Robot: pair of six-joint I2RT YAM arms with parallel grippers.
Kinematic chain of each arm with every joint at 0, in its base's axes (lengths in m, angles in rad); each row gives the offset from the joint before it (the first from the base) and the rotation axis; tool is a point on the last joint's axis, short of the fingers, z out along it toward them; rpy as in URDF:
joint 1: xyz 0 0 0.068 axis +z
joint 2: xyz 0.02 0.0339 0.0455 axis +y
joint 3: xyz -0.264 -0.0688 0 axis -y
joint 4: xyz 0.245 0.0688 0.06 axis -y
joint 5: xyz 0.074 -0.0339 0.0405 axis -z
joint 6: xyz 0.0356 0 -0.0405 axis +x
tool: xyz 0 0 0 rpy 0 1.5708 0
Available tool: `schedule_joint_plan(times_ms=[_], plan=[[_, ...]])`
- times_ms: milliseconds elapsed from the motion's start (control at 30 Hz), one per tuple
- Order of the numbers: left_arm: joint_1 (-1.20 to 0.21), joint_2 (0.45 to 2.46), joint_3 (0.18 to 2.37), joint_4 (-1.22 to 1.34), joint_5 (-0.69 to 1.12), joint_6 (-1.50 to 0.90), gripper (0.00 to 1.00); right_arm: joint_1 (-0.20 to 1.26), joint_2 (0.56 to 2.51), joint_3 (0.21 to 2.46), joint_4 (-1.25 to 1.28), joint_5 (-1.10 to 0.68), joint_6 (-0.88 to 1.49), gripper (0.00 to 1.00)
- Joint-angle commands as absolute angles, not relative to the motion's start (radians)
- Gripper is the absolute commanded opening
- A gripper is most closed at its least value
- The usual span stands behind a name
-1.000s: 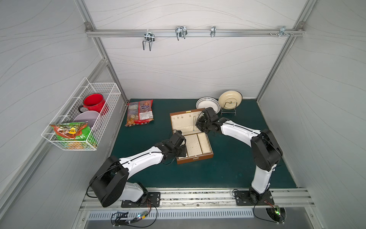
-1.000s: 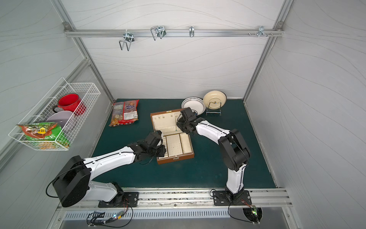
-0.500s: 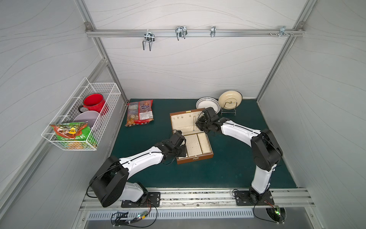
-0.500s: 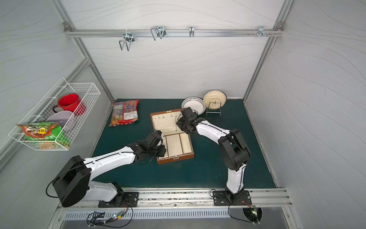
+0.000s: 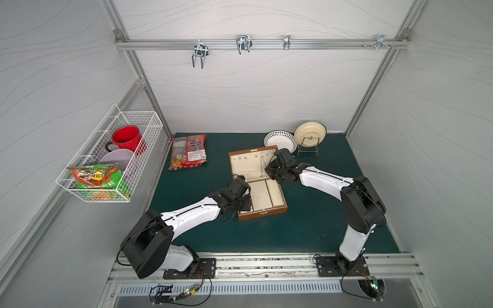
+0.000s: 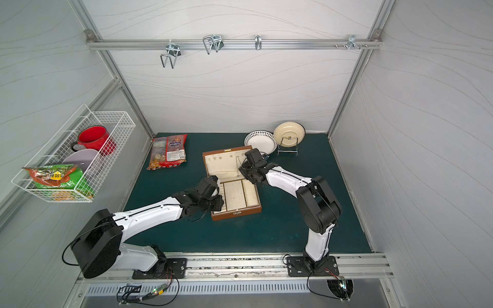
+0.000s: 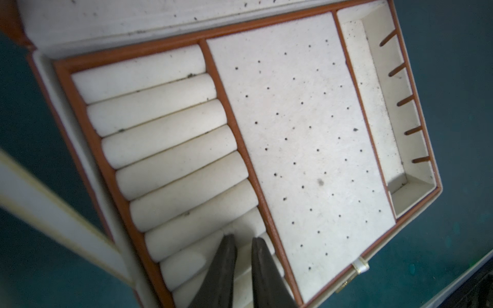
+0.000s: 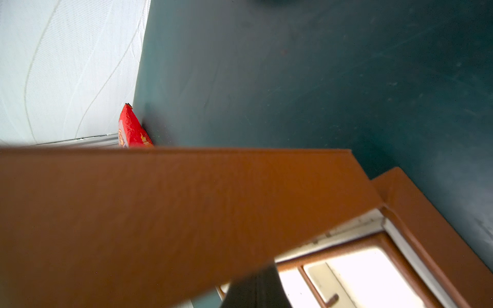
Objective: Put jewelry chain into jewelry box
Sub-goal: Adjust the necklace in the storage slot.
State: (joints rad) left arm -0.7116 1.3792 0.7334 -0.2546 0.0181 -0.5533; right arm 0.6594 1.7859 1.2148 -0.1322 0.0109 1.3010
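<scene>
White panels (image 5: pixel 240 93) wall in a green tabletop (image 5: pixel 306 226). The right claw (image 5: pixel 269 170), pressed together, sits at the right edge of the raised lid (image 5: pixel 244 166), just beside the jewelry chain (image 5: pixel 261 166) hanging down the cream lining; whether it pinches the chain I can't tell. The left claw (image 7: pixel 242 238), fingers (image 7: pixel 224 266) a sliver apart, hovers over the ring rolls (image 7: pixel 165 133) of the jewelry box (image 5: pixel 262 214), mid-tabletop.

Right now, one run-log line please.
jewelry box open | jewelry chain hanging against lid | left pincer slightly open over ring rolls | right pincer shut beside chain, grip unclear
</scene>
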Motion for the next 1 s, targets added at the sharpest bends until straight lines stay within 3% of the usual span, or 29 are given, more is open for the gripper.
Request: schedule_joint_plan(times_ms=[0,533,967], plan=[[-0.715,1.407,0.732,-0.320,0.012,-0.545,0.18,0.654,1.735,1.194,-0.168,0.081,1.301,0.00],[-0.716,1.401,0.733,-0.321,0.012,-0.544,0.17,0.648,1.747,1.250,-0.183,0.081,1.227,0.01],[-0.714,1.319,0.813,-0.404,-0.022,-0.515,0.20,0.644,1.630,1.267,-0.208,0.035,1.007,0.48]])
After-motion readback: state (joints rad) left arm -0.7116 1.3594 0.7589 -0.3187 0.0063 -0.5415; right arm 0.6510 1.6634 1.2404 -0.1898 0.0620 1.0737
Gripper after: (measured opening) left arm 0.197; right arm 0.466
